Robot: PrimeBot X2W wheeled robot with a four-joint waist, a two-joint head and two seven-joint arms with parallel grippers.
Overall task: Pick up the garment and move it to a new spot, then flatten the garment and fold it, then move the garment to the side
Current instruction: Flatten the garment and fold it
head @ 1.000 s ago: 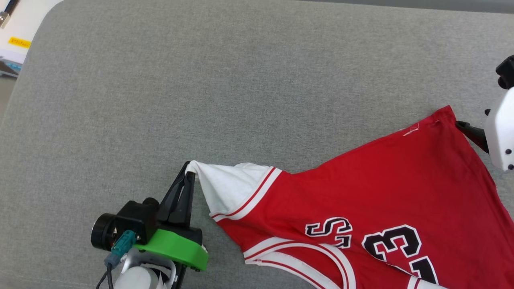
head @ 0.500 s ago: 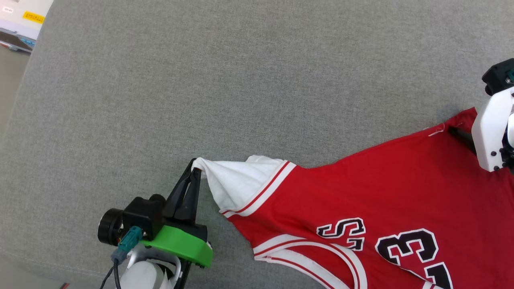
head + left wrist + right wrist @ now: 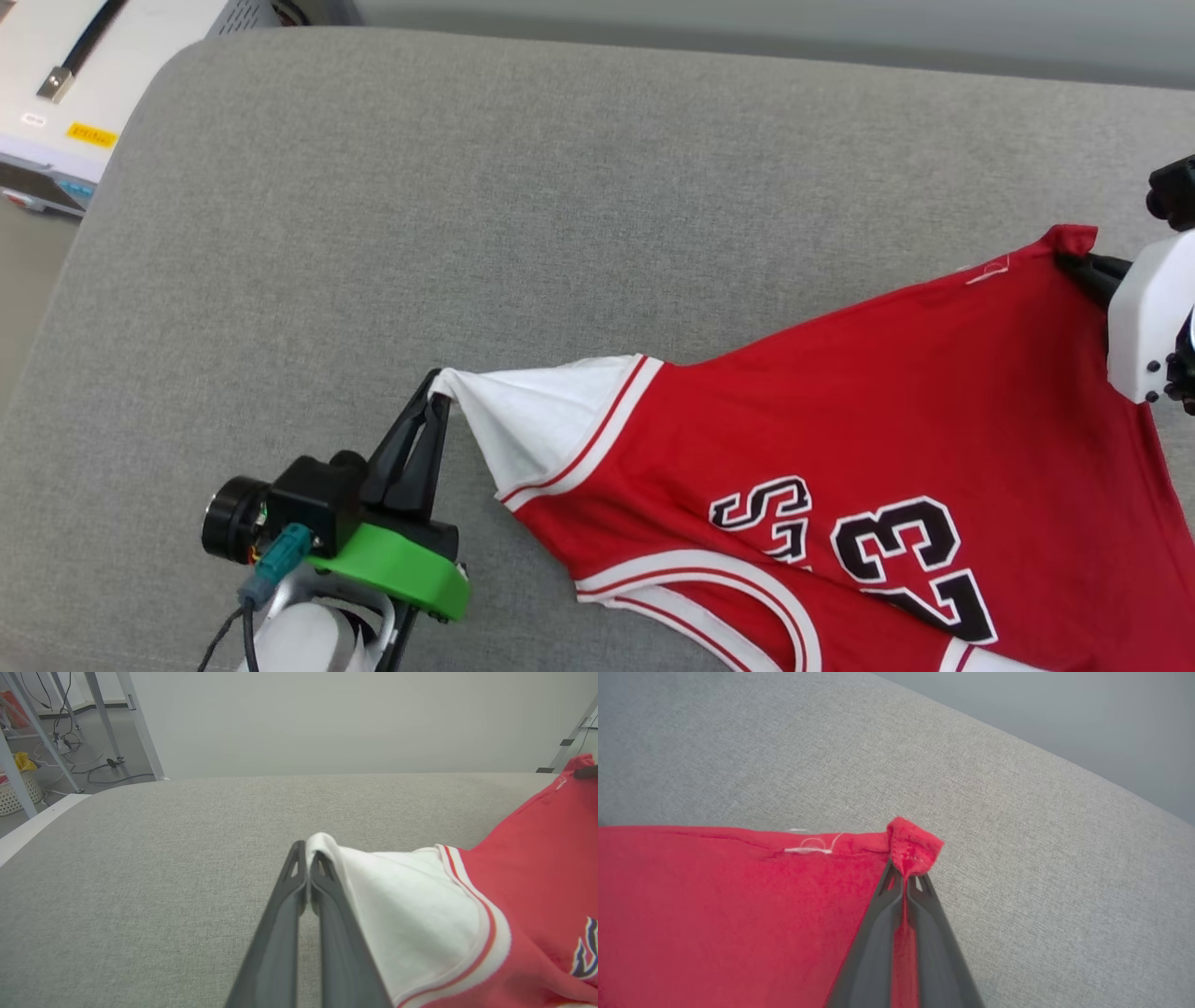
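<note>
Head view: a red jersey lies on a wide grey upholstered cushion, toward the lower right. Its black lettering and the number 23 face up, and part of it runs off the bottom edge. At lower left, the left gripper has its two dark fingers pinched together on the tip of the white sleeve, drawing it to a point. At the right edge, the right gripper is clamped on a red corner of the jersey. The cloth between the two grips looks stretched and mostly smooth.

Left wrist view: the left gripper is closed on the very end of the white sleeve, which is lifted slightly off the cushion. The red body spreads away to the right. On the floor at far left stands a pale woven basket. Something yellow sits at its rim, but it is too small to tell what.

Right wrist view: the right gripper is shut on a small folded-over red corner, with a loose white thread just beside it.

Judging by this, the jersey seems just gripped and is being lifted by two ends. No fold is visible, so folding and moving it aside look to be left.
</note>
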